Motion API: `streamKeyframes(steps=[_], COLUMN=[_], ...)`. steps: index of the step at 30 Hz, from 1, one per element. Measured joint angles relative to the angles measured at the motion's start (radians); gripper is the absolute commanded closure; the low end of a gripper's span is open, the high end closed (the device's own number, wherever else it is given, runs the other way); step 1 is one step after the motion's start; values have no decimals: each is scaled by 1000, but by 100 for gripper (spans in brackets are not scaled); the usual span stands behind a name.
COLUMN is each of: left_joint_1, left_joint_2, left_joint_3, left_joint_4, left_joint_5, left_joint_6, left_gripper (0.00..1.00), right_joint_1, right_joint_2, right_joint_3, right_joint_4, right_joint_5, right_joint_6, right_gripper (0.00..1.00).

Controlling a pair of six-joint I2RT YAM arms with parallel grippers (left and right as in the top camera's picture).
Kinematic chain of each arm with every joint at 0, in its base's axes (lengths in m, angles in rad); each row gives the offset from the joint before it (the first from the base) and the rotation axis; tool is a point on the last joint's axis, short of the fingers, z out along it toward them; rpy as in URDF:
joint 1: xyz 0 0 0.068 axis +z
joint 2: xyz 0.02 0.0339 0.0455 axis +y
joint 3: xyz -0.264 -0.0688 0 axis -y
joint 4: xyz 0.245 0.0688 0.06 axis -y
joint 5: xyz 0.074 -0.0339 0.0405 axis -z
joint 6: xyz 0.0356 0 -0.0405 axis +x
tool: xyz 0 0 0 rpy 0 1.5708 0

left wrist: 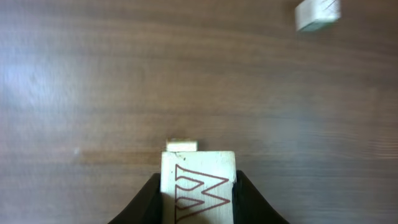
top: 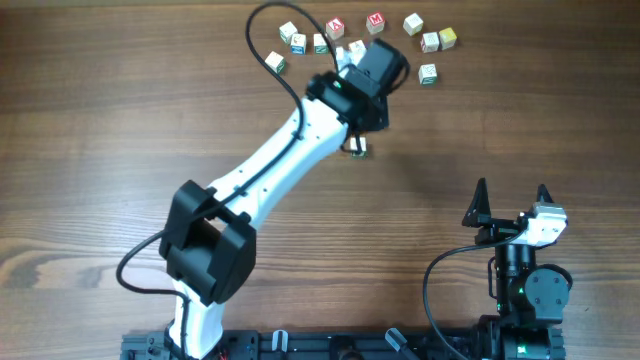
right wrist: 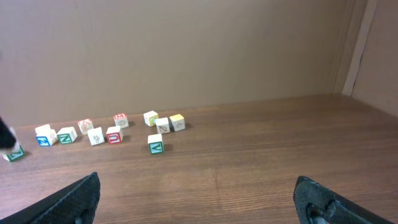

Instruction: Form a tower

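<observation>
Nearest the base sits the right pincer (top: 511, 188), its two black fingers spread wide with nothing between them. Farther out, the left pincer (left wrist: 198, 186) is clamped on a white letter cube (left wrist: 199, 171) whose upper face carries a red zigzag letter (a W or an M, depending on how you read it). Just past that cube's far edge peeks a pale sliver (left wrist: 181, 146) of another cube. From overhead, this spot under the left wrist is all that shows of the tower (top: 357, 147). It is one cube wide, cream on top with green at its side, and it stands apart from the loose letter cubes (top: 428, 73), on their near side. Its height cannot be read from above. The right wrist view catches a green-marked cube (right wrist: 13, 152) on the table at the left edge, with something white above it cut off by the frame. The loose cubes lie scattered beyond, marked in red, green, blue and yellow. The table (top: 120, 120) is dark brown wood grain. Behind it stands a plain tan wall (right wrist: 186, 50) with a corner seam at the right.
</observation>
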Motion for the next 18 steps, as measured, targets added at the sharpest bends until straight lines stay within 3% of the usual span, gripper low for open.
streamKeyframes(steps=[9, 18], left_joint_1=[-16, -16], left_joint_2=[4, 5], left_joint_3=[-207, -258], left_joint_4=[145, 283], left_joint_5=[-32, -50], left_joint_6=[-65, -73], left_gripper=[78, 79], right_joint_1=[0, 0], right_joint_2=[0, 0], right_joint_3=[0, 0], right_joint_4=[0, 0], right_joint_5=[0, 0], right_joint_6=[0, 0], right_gripper=[0, 0])
